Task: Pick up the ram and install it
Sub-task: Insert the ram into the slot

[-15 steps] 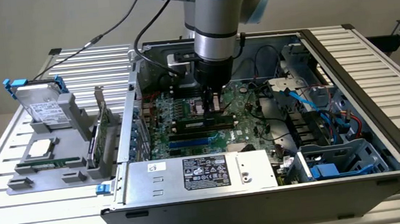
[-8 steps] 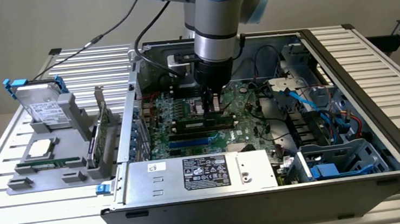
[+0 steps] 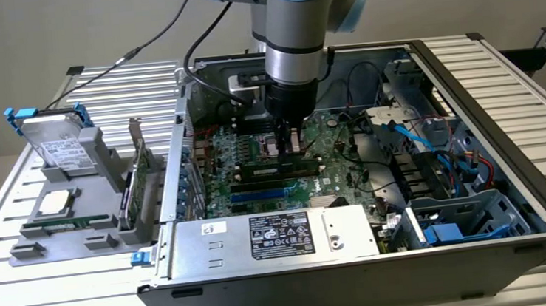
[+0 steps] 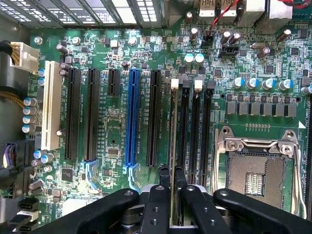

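The ram is a thin green stick seen edge-on, standing in the memory slot beside the white latch on the motherboard. In the exterior view the ram lies as a dark strip across the board inside the open computer case. My gripper reaches straight down into the case, its two black fingers close against either side of the ram's top edge. The gripper sits over the stick's right part in the exterior view.
Empty black memory slots lie next to the ram, with the CPU socket beyond them. A blue expansion slot and black ones are on the other side. Outside the case, a grey holder carries a hard drive and an expansion card. The power supply fronts the case.
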You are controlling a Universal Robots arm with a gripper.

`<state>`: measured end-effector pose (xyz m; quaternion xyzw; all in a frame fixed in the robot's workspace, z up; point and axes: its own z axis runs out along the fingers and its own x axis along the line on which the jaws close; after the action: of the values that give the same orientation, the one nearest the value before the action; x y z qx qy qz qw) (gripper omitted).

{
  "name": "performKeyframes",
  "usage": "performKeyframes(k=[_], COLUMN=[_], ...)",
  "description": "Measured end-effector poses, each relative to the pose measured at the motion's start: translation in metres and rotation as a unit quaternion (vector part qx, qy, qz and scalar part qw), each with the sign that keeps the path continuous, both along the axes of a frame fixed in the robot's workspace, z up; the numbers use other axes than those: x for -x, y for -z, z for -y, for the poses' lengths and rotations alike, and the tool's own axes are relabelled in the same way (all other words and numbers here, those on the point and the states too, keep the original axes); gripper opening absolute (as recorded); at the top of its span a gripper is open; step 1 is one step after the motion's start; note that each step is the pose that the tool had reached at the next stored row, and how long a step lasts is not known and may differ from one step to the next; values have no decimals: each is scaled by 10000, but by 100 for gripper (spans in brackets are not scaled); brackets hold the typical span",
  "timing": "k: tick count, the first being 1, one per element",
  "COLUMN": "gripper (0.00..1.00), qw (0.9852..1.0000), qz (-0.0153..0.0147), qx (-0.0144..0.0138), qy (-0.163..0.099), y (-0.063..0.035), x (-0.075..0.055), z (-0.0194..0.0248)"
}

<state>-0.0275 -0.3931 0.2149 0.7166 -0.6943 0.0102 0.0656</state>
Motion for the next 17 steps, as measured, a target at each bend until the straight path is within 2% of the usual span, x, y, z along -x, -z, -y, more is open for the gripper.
performKeyframes(k=[3, 4, 7, 8, 11, 12, 17], gripper=[28, 28, 46, 52, 58, 64, 64], qw=[10000, 10000, 10000, 10000, 10000, 10000, 10000], qz=[0, 0, 0, 0, 0, 0, 0], qx=[1, 1, 1, 1, 2, 1, 2], qy=[0, 0, 0, 1, 0, 0, 0], y=[2, 2, -12, -24, -86, -110, -229], x=[0, 1, 3, 5, 8, 9, 17], z=[-2, -2, -3, -2, -2, -2, -2])
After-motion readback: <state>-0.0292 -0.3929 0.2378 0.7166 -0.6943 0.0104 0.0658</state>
